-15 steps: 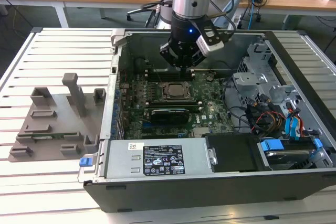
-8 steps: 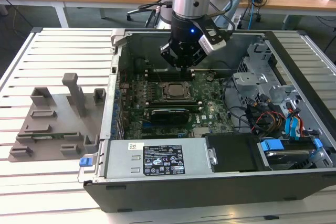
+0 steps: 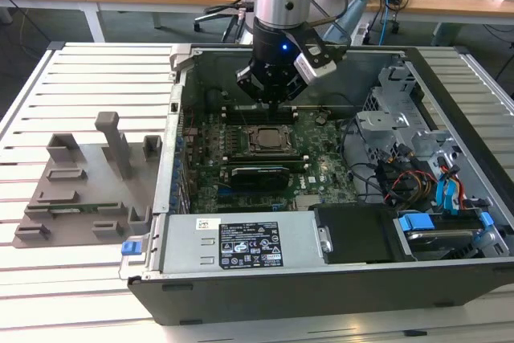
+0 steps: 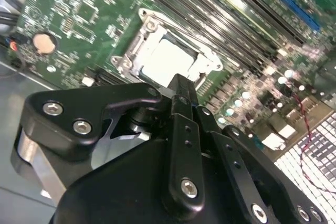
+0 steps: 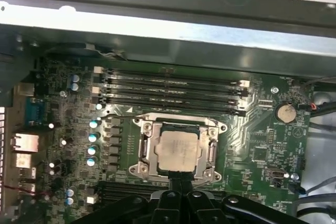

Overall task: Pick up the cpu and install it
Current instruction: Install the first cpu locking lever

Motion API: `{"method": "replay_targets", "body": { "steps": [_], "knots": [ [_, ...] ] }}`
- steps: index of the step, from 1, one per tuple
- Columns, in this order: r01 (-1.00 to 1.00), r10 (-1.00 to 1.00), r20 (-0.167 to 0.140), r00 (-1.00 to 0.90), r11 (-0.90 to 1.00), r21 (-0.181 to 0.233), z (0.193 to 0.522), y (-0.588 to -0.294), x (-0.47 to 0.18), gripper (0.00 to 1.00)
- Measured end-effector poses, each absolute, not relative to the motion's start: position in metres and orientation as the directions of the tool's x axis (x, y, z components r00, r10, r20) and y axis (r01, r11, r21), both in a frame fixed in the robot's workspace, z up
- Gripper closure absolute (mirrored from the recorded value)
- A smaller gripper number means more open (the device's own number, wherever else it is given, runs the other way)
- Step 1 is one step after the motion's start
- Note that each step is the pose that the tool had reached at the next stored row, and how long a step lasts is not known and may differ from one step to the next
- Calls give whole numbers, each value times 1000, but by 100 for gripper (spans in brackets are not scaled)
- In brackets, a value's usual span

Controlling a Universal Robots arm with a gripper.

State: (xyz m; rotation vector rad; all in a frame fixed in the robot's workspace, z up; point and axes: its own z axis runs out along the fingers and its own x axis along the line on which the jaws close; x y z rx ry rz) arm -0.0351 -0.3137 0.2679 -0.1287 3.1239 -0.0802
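CPU seated in its socket, our hand just above it

We see the cpu (image 5: 179,150) lying flat in the socket frame (image 5: 144,150) on the motherboard (image 3: 321,162) inside the open computer case (image 3: 450,198). Our hand (image 3: 273,102) hangs over the socket's far edge, its fingers (image 4: 182,95) drawn close together and gripping nothing. The chip lies just below and slightly nearer than the fingertips; being square, it shows no long axis.
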Motion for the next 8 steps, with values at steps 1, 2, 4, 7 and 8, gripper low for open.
{"method": "replay_targets", "body": {
  "steps": [1,2,4,7,8],
  "knots": [
    [-82,-82,-12,-997,995,-52,268,-313,-37,89],
    [-82,-82,-12,-997,995,-52,268,-312,-39,89],
    [-82,-83,-12,-997,995,-52,268,-311,-43,89],
    [-82,-82,-12,-997,995,-52,268,-311,-48,89],
    [-82,-82,-12,-997,995,-52,268,-310,-51,89]
  ]
}}
